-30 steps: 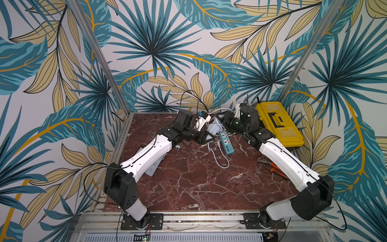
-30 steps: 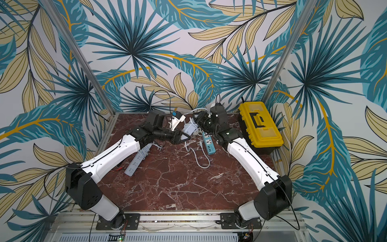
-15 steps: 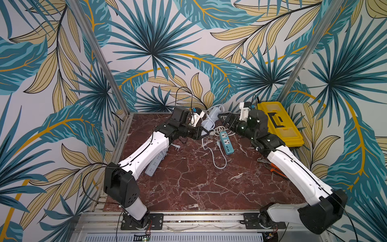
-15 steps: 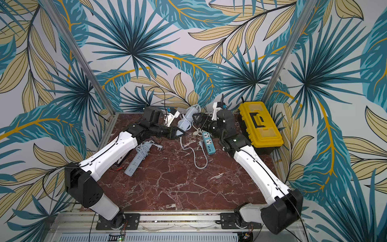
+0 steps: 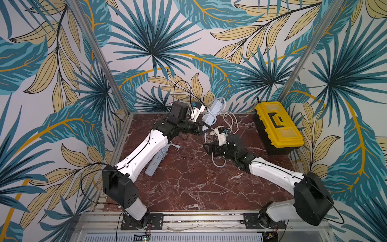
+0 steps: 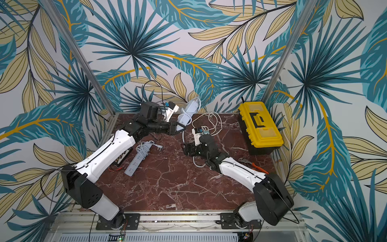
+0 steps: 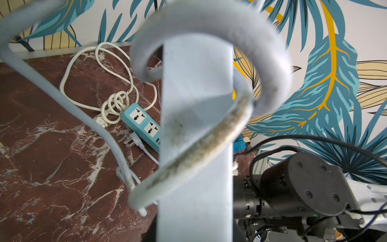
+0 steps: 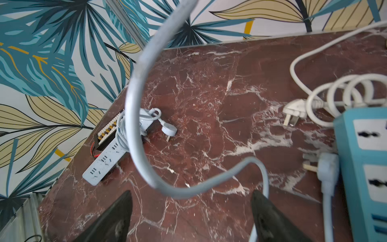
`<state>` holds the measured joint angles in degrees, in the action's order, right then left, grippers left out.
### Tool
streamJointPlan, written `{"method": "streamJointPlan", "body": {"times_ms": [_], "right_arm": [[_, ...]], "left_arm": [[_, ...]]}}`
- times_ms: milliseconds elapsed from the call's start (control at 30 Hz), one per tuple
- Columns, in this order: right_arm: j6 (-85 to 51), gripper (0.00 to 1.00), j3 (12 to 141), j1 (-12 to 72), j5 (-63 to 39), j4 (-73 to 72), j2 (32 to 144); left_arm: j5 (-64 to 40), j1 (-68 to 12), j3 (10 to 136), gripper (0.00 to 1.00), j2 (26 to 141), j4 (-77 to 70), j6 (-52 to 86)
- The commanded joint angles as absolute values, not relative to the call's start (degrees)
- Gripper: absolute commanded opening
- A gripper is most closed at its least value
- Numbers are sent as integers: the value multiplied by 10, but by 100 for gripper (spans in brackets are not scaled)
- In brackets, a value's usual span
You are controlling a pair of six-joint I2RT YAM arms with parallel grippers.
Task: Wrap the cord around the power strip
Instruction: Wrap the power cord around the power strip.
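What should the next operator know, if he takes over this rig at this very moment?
Left claw: shut on the grey power strip, held tilted above the back of the table.
Right claw: open, low over the table, gripping nothing; the cord hangs slack between its jaws.
Done: a couple of turns sit around the strip.
Left: wind on the free length; its plug seems to lie beside the teal power strip.

Table: was red-brown marble, white-veined.
Left: grey strip lay cord-wrapped.
Centre: teal strip lay, white cord loose.
Right: yellow toolbox stood.
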<state>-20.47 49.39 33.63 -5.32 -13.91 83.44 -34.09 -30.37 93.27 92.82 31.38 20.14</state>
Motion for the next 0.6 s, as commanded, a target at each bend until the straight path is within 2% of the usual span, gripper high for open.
{"method": "streamJointPlan", "body": {"times_ms": [0,67,100,200,233,300,400,500,567], "right_arm": [[-171,85,547,355,-9,-238,896],[-171,76,569,357,18,-267,943],[-166,66,578,357,45,-268,958],[-111,24,578,357,143,-247,959],[-90,16,564,356,156,-246,939],[-32,9,542,356,152,-230,897],[53,1,531,357,129,-128,831],[165,0,526,366,97,-20,768],[272,0,528,392,111,40,728]], "left_arm": [[-348,-308,969,0,905,281,201],[-346,-308,972,0,902,280,205],[-340,-308,973,0,897,280,206],[-327,-279,971,0,866,280,214],[-323,-261,967,0,853,281,214],[-315,-224,957,0,830,281,212],[-312,-175,947,0,812,279,208],[-296,-141,938,0,813,278,195],[-280,-132,935,0,819,278,170]]}}
